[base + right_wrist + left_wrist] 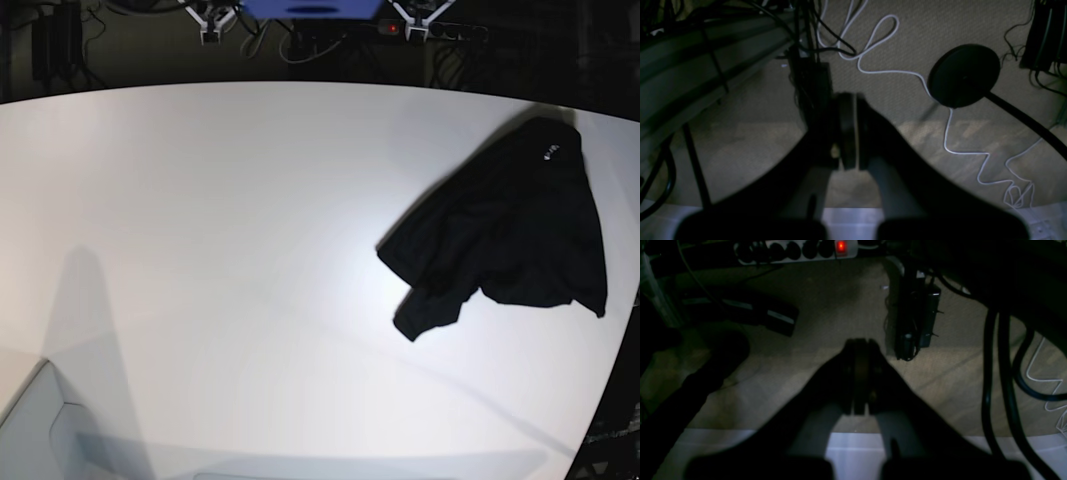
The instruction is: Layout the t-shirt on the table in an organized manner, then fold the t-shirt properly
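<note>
The t-shirt lies in a crumpled black heap on the right side of the counter, toward the far edge, its small white neck label showing at the far end; one sleeve or hem corner trails out toward the near left; I see no print from here, so I take it the printed side is down or buried in the folds.

Nothing is laid out yet; I judge the task has barely started.

Neither arm reaches over the cloth; my left end effector has its jaws pressed together and holds nothing, looking down past the counter lip at carpet, a power strip and cables; my right end effector is likewise closed and empty, over a white cable and a round black base.

The risks as I read them: the shirt sits close to the right rim, so a careless drag could pull it off the counter; black on black hides layers, so I might pinch two thicknesses and spread it twisted.
</note>
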Available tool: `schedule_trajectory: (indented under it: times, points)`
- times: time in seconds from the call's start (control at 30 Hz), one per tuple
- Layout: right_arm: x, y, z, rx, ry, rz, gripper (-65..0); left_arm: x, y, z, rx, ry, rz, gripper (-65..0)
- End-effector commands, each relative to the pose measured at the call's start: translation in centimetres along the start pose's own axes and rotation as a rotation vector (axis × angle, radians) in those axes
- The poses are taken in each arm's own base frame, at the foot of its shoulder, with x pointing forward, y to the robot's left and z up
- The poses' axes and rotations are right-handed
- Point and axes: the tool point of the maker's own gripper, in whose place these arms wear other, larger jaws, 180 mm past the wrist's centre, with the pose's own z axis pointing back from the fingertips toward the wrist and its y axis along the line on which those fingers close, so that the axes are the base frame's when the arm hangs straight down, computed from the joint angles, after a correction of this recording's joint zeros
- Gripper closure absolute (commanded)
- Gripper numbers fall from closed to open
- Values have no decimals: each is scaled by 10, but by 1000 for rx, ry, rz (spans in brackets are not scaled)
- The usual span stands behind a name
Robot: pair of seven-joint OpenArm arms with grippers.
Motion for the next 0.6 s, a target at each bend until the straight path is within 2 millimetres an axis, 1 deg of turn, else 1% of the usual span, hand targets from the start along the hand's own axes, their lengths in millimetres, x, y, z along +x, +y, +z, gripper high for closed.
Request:
schedule_trajectory:
  times: [0.0, 0.2, 0.33, 0.37, 0.47, 0.53, 0.57]
  points:
    - [-2, -2, 1, -2, -8, -4, 0, 0, 3, 0, 12, -4, 1, -2]
    - [-3, -3, 1, -3, -6, 0, 0, 0, 3, 0, 12, -6, 1, -2]
    - [-4, -16, 1, -21, -4, 7, 0, -4, 5, 1, 15, 1, 0, -2]
    - [-9, -16, 2, -22, 4, 7, 0, -4, 13, 1, 25, 1, -3, -2]
    - [-16, -27, 4, -38, 12, 14, 0, -6, 20, 1, 34, 5, -7, -2]
    - [-22, -30, 6, -41, 21, 15, 0, -7, 22, 2, 37, 5, -8, -2]
    - [-27, -30, 7, -41, 29, 16, 0, -11, 27, 2, 44, 11, -10, -2]
